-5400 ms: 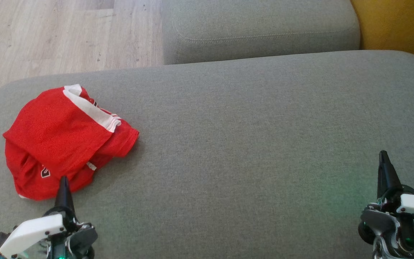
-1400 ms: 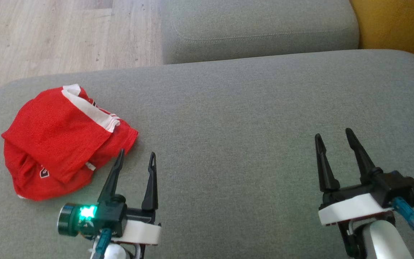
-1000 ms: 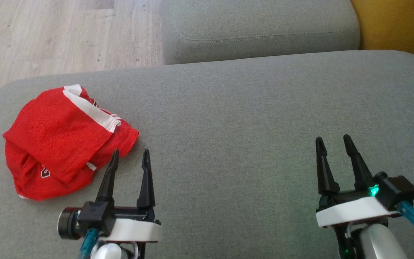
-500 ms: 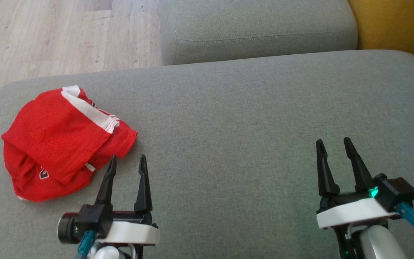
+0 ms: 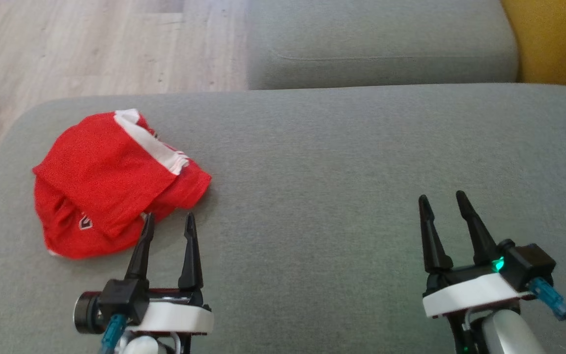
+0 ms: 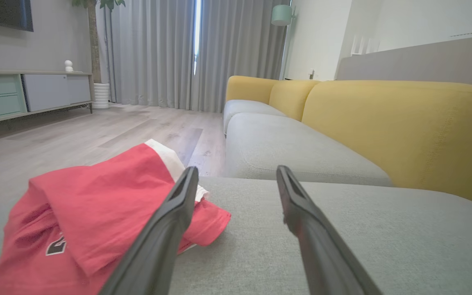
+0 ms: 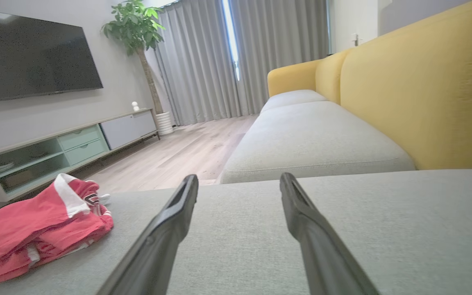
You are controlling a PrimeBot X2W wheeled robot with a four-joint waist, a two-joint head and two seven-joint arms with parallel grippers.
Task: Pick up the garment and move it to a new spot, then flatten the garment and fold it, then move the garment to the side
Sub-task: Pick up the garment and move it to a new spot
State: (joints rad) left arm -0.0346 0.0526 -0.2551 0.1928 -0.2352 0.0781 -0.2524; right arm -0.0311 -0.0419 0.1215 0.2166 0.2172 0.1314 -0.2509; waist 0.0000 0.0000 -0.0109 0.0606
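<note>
The garment (image 5: pixel 108 184) is a red sports top with a white band, lying crumpled on the left part of the grey sofa seat (image 5: pixel 342 162). Its heap also shows low at the left in the left wrist view (image 6: pixel 88 221) and at the far left in the right wrist view (image 7: pixel 39 229). My left gripper (image 5: pixel 169 219) stands open just in front of the garment's near edge, left fingertip beside the cloth, nothing between the fingers. At the lower right, far from the cloth, my right gripper (image 5: pixel 440 198) hovers open and empty over bare cushion.
A second grey seat cushion (image 5: pixel 381 44) lies beyond the one in front, with a yellow backrest (image 5: pixel 558 44) at the right. Wooden floor (image 5: pixel 91 44) runs past the sofa's left edge. A TV cabinet (image 7: pixel 55 151) and potted plant stand across the room.
The whole head view has shifted right, so the camera turned left. Against the garment, my left gripper stands slightly closer to its near edge. Both grippers stay open.
</note>
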